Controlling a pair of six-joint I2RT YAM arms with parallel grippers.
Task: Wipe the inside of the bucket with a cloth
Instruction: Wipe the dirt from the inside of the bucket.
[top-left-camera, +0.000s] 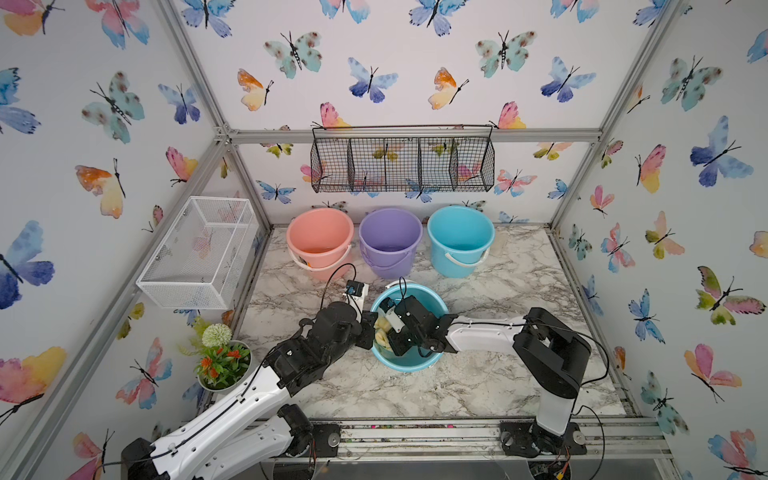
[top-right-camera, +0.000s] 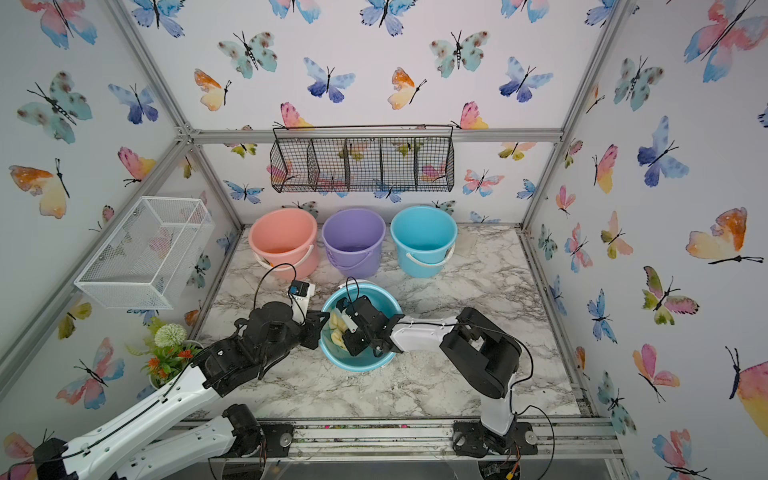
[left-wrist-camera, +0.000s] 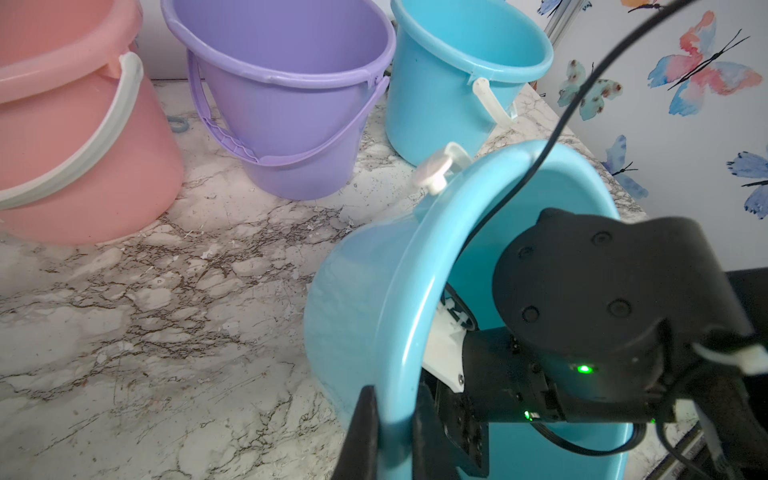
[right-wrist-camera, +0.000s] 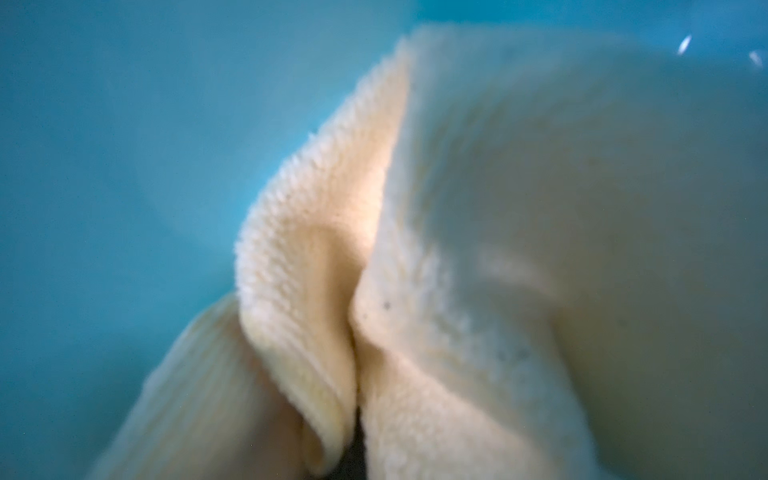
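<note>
Cloth (top-left-camera: 380, 330) sits bunched inside the tilted front bucket (top-left-camera: 409, 365).

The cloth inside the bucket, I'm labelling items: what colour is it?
The cloth is pale yellow, clearest in the right wrist view.

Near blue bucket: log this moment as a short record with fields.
bucket: near blue bucket, tipped, on the marble table
left pincer: shut on the bucket's rim
cloth: pale yellow, bunched inside the bucket
right pincer: inside the bucket, shut on the cloth
rear row: pink bucket, purple bucket, second blue bucket, all upright
</note>
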